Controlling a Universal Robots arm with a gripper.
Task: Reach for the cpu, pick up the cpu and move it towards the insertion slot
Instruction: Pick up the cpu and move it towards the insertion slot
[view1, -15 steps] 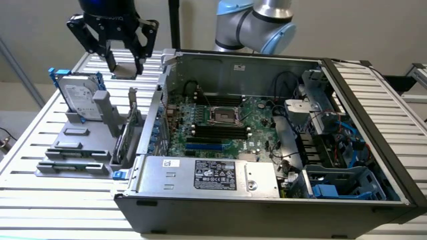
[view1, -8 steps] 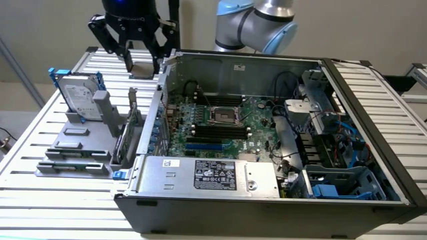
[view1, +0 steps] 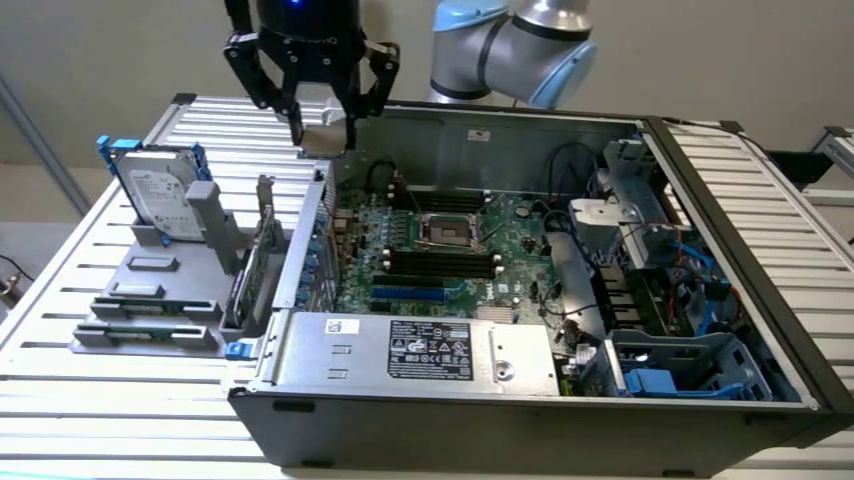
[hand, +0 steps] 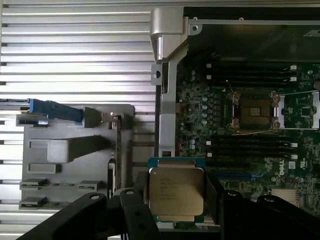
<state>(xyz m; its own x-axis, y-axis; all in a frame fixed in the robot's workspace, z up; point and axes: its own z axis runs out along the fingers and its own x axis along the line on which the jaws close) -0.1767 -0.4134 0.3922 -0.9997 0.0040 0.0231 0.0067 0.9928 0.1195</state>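
Note:
My gripper (view1: 323, 128) hangs high over the back left corner of the open computer case (view1: 747, 250), shut on the cpu (view1: 324, 137). In the wrist view the cpu (hand: 176, 192) is a flat square chip with a silvery top and printed text, lying level between the black fingers (hand: 131, 212) of my gripper (hand: 176, 216). The insertion slot (view1: 451, 232) is a square socket with a metal frame and a dark centre in the middle of the green motherboard. It sits toward the exterior view's right of the gripper and well below it. The wrist view shows this slot (hand: 252, 111) uncovered.
A silver hard drive with blue rails (view1: 160, 195) stands in a grey parts holder (view1: 147, 300) on the slatted table, at the exterior view's left of the case. Long black memory slots (view1: 434, 265) flank the socket. A power supply (view1: 414, 350) and cables (view1: 587, 290) fill the case's near side and right.

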